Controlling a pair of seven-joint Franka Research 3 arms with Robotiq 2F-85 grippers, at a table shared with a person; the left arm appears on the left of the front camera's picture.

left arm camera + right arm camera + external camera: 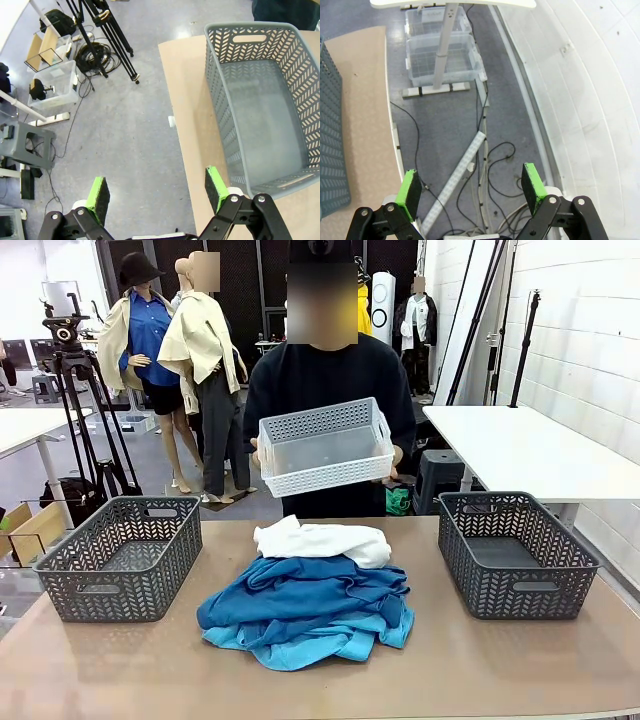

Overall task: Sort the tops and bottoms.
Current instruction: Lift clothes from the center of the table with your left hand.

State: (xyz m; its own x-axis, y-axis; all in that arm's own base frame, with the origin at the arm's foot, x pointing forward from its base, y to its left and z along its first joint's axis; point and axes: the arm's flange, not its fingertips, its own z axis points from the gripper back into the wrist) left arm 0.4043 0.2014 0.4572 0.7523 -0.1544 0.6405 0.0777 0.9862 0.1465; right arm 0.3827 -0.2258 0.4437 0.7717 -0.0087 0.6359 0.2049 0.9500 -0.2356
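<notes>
Sky-blue soft shirt (300,645) lies nearest, at the near edge of a heap on the tan table (470,670). A royal-blue soft shirt (305,595) is crumpled on top of it. A white soft shirt (325,540) lies at the far end, toward the person. The heap sits mid-table between two dark grey plastic baskets with a woven pattern, the left grey basket (100,590) and the right grey basket (525,590). Both have nothing in them, and the heap touches neither. The person at the far side holds a white perforated plastic basket (325,455), tilted, above the far edge and apart from the heap.

The left hand (156,194) is released, jaws wide, nothing between the green pads. It hangs over the floor just off the table's left end, with the left grey basket's wall beside it. The right hand (470,187) is likewise released and holds nothing. It hangs over floor and cables off the right end, with a slice of the right grey basket at the picture's edge.

Key relation: from either hand the heap lies inward, past that hand's own basket, toward the table's middle. Neither arm looks clearly nearer. The heap has no firm long axis and is layered from near to far. Judgement: the first reach must clear a basket rim, and the white soft shirt looks the freest to lift. I cannot tell whether any bottoms lie in the heap.
</notes>
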